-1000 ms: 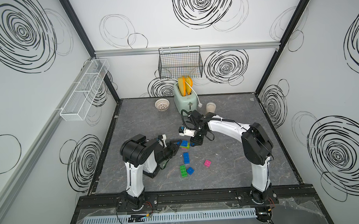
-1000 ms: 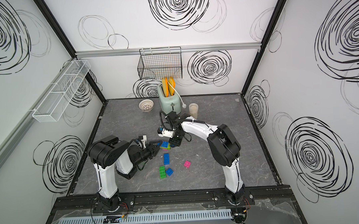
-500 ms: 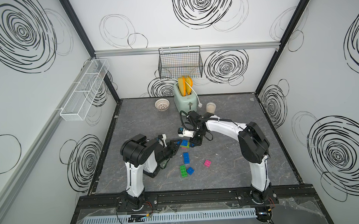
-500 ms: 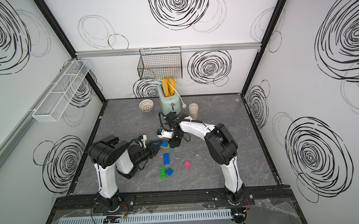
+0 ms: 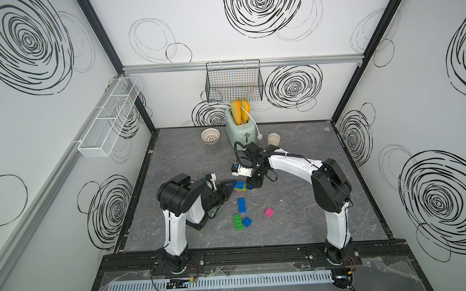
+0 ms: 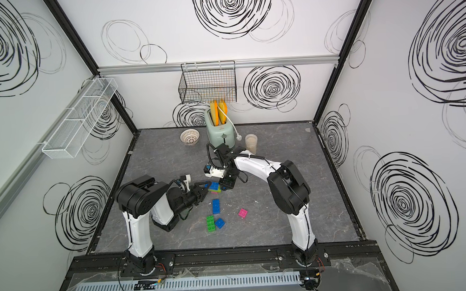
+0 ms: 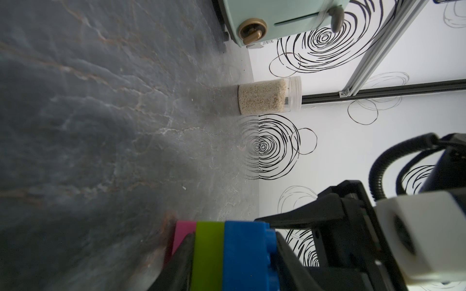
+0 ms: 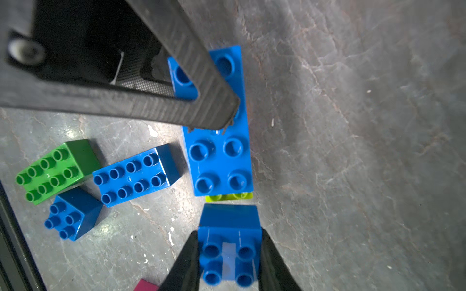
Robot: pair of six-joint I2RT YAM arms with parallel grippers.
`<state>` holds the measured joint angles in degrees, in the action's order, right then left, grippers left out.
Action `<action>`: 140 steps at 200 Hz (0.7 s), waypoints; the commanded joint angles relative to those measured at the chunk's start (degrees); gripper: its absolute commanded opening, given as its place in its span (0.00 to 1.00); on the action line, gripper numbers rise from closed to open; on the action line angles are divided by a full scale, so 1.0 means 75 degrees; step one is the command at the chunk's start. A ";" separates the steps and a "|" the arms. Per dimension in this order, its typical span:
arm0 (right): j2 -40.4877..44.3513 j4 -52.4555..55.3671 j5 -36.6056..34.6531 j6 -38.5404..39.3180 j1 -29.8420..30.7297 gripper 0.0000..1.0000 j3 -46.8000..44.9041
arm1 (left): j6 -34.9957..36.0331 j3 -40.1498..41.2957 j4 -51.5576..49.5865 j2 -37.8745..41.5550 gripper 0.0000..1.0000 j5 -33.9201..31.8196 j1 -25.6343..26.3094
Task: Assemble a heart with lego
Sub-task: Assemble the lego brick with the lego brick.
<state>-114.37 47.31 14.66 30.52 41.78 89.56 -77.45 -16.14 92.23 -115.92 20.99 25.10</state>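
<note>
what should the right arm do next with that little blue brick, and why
Probably ease the small blue brick, pinched in the right gripper, down onto the bare lime studs at the end of the heart and press. The right wrist view shows it lined up just short of that free row, and the left gripper clamps the heart to brace it.
</note>
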 commanded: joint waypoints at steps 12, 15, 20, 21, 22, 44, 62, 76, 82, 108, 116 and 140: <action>0.0228 0.0057 0.0202 0.0190 -0.0026 0.28 0.0117 | 0.0049 0.0028 0.1567 -0.0218 0.33 0.0043 -0.0018; 0.0204 0.0066 0.0195 0.0192 -0.0027 0.27 0.0133 | 0.0043 0.0028 0.1567 -0.0213 0.33 0.0046 -0.0016; 0.0170 0.0067 0.0180 0.0186 -0.0028 0.27 0.0158 | 0.0049 0.0025 0.1568 -0.0206 0.33 0.0048 -0.0014; 0.0162 0.0073 0.0180 0.0191 -0.0028 0.28 0.0161 | 0.0043 0.0028 0.1567 -0.0203 0.33 0.0054 -0.0017; 0.0153 0.0076 0.0179 0.0188 -0.0028 0.28 0.0163 | 0.0040 0.0024 0.1567 -0.0202 0.33 0.0057 -0.0018; 0.0021 0.0111 0.0101 0.0185 -0.0017 0.27 0.0221 | 0.0045 0.0046 0.1563 -0.0165 0.33 0.0060 -0.0016; -0.0050 0.0107 0.0120 0.0187 -0.0016 0.28 0.0283 | 0.0042 0.0041 0.1558 -0.0147 0.33 0.0092 -0.0025; -0.0068 0.0087 0.0097 0.0196 -0.0004 0.27 0.0311 | 0.0037 0.0023 0.1559 -0.0165 0.33 0.0116 -0.0029; -0.0067 0.0079 0.0102 0.0205 0.0007 0.27 0.0317 | 0.0038 0.0015 0.1563 -0.0177 0.33 0.0119 -0.0021; -0.0106 0.0067 0.0141 0.0232 0.0019 0.28 0.0340 | 0.0027 0.0007 0.1559 -0.0179 0.33 0.0131 -0.0028; -0.0152 0.0089 0.0136 0.0247 0.0037 0.28 0.0375 | 0.0026 0.0008 0.1564 -0.0177 0.33 0.0148 -0.0027; -0.0279 0.0102 0.0123 0.0260 0.0074 0.28 0.0416 | 0.0018 0.0000 0.1558 -0.0188 0.33 0.0167 -0.0030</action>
<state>-114.67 47.09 14.81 30.83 41.82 91.09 -77.45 -16.25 92.20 -115.94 21.80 25.08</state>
